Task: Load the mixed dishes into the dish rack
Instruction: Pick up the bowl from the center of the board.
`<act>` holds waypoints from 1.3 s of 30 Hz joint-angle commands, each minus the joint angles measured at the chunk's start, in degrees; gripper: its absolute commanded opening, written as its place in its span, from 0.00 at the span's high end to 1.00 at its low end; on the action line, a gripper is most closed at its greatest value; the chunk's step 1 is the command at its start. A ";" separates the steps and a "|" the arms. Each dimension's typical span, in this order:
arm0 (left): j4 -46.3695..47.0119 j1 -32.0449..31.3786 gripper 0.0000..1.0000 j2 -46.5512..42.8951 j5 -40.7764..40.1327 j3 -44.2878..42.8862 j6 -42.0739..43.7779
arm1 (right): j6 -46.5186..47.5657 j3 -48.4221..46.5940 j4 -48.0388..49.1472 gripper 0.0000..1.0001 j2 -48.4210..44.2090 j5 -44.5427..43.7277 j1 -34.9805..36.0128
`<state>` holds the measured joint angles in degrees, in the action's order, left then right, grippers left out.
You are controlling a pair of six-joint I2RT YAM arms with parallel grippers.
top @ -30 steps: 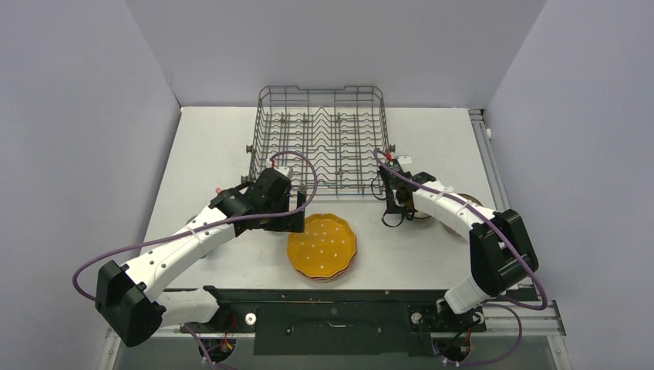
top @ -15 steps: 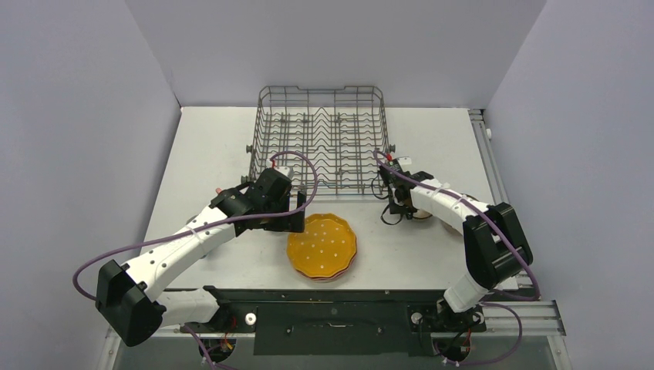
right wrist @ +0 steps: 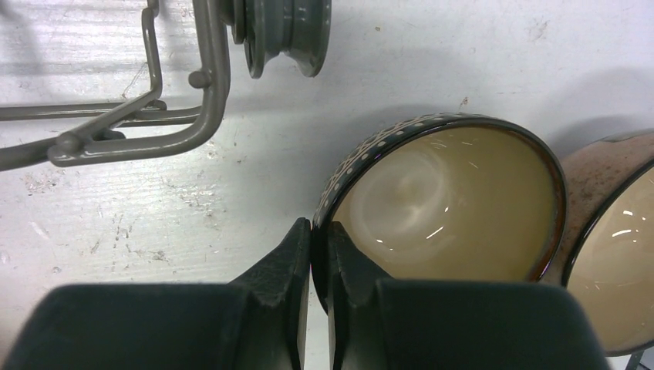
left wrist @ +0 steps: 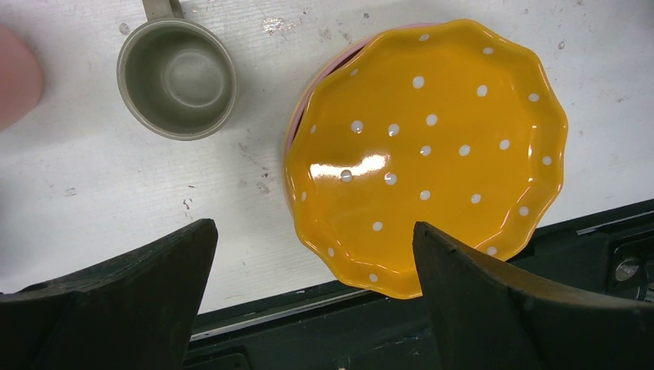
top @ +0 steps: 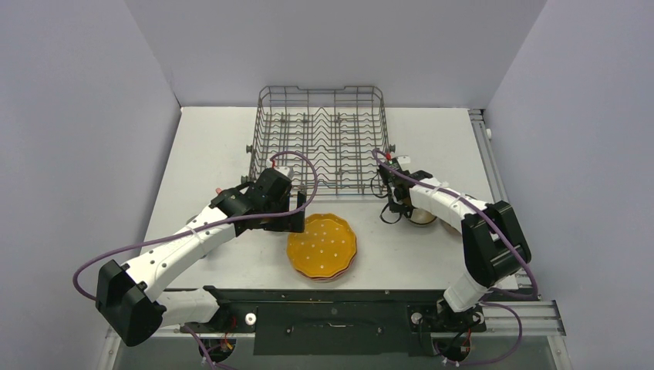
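Right gripper has just closed, pinching the rim of the dark brown bowl just beside the dish rack's near right corner, so lifting looks next; left gripper hangs wide open, empty, above the scalloped plate before the rack.

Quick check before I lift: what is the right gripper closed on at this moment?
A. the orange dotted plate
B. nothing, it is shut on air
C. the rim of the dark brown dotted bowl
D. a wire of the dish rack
C: in the right wrist view the right gripper pinches the rim of the dark brown bowl, with one finger outside the wall and one inside.
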<state>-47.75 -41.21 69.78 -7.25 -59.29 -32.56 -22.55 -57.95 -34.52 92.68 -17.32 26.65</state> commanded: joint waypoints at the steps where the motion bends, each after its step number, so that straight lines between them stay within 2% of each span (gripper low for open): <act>1: 1.09 -0.01 0.04 -1.63 -1.02 -1.82 0.11 | -0.34 -0.66 0.45 1.00 -0.86 1.13 0.13; 11: -1.21 0.55 0.04 -3.10 -1.56 -4.61 1.35 | 0.62 1.19 0.36 1.00 -7.93 1.87 2.54; 16: -2.03 3.14 0.04 -3.87 2.34 -7.13 3.92 | 2.06 2.14 -1.01 1.00 -12.47 0.69 5.13; 24: -5.21 8.36 0.04 -3.56 5.96 -11.94 8.10 | 4.36 2.62 -3.83 1.00 -19.72 -1.60 13.23; 31: -8.97 9.83 0.04 -3.32 6.26 -15.79 12.02 | 9.15 2.69 -4.56 1.00 -27.13 1.87 19.19; 39: -12.36 10.19 0.04 -2.67 7.20 -20.57 15.17 | 15.45 2.32 -3.95 1.00 -32.76 2.61 30.75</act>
<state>-58.13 -31.38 67.31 -1.39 -75.20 -20.45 -12.29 -54.61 -41.36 64.05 -13.54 52.77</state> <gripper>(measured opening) 0.963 0.056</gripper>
